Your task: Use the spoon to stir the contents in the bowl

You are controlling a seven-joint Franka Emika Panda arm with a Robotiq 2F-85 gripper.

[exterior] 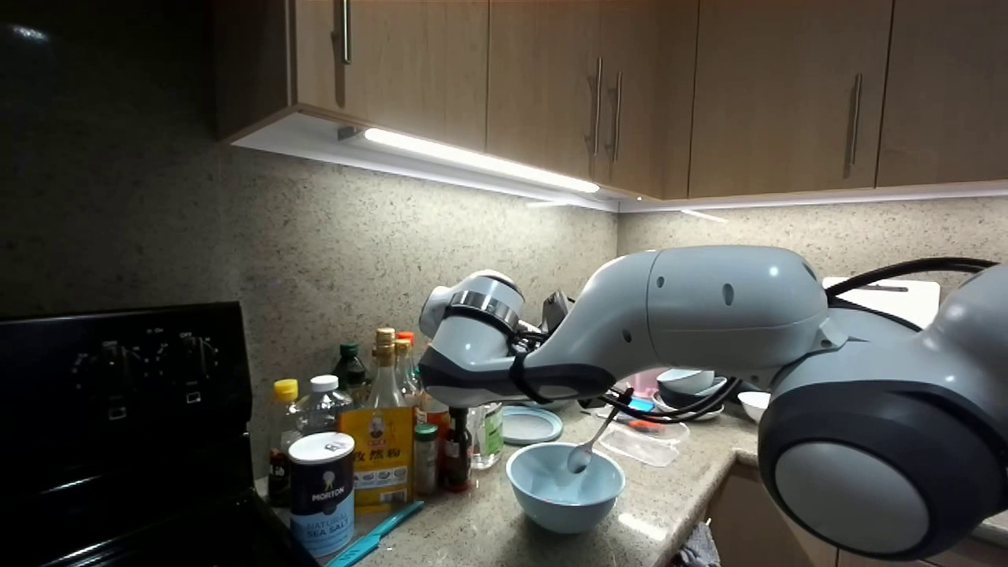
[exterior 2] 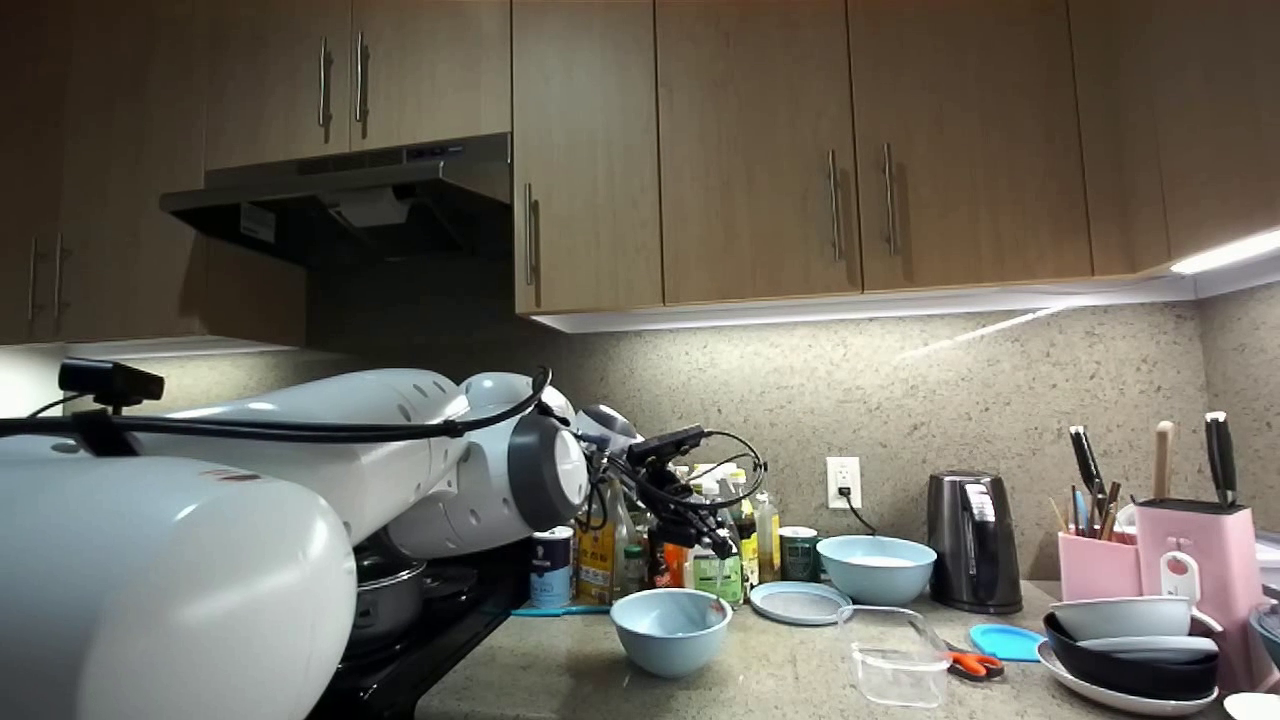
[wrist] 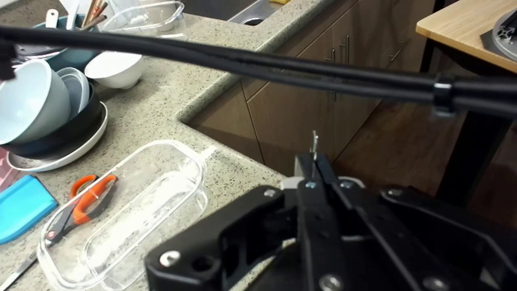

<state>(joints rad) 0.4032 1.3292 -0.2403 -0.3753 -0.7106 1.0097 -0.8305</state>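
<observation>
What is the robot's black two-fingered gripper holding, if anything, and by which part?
The black two-fingered gripper is shut on a silver metal spoon, near the upper end of its handle.

1. In an exterior view, an under-cabinet strip light (exterior: 482,161) burns out to white, brightening the speckled backsplash (exterior: 346,244); the black stove (exterior: 126,441) falls into darkness.
2. Glare streaks the countertop (exterior: 472,528) beside the light-blue bowl (exterior: 565,516); a soft shadow lies beneath.
3. In an exterior view, the underside of the range hood (exterior 2: 350,180) is nearly black.
4. In the wrist view, glare whitens the clear container (wrist: 137,226); the wood floor (wrist: 387,153) is dim, its detail soft.
</observation>
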